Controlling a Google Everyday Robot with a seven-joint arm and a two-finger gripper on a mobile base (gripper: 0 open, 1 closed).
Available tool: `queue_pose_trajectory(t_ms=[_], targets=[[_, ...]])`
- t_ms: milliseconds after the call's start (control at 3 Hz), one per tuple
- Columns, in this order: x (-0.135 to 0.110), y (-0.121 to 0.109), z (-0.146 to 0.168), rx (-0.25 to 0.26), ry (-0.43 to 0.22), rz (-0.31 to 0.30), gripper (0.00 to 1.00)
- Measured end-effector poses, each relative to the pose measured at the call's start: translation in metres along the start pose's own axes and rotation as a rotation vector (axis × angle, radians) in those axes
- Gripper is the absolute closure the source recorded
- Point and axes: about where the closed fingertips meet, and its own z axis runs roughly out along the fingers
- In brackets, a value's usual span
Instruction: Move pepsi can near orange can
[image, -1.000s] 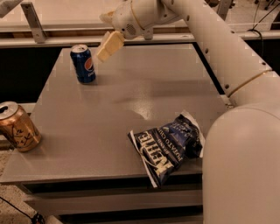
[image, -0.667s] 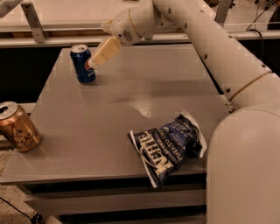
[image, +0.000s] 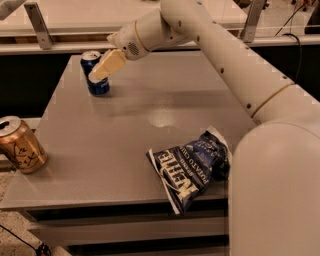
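Gripper (image: 100, 71) overlaps pepsi can (image: 100, 88) at table's (image: 125, 110) far left; whether it grips, cannot tell; orange can (image: 20, 145) well apart.

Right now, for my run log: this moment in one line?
claw: at pepsi can, back left | orange can: front-left edge, far from pepsi can | move: pending

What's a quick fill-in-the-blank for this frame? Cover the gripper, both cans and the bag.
1. The gripper is at the pepsi can, which stands at the ___ left corner of the table.
2. The orange can stands at the table's near ___ corner.
3. The chip bag lies to the ___ of the orange can.
Missing words: far; left; right.
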Motion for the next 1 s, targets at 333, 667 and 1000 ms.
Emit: queue_pose_trajectory(t_ms=[333, 667, 1000], targets=[[-0.002, -0.01, 0.011, 0.011, 0.0, -0.003, 0.0], [0.004, -0.016, 0.018, 0.021, -0.001, 0.008, 0.16], [0.012, -0.015, 0.026, 0.016, 0.004, 0.022, 0.41]])
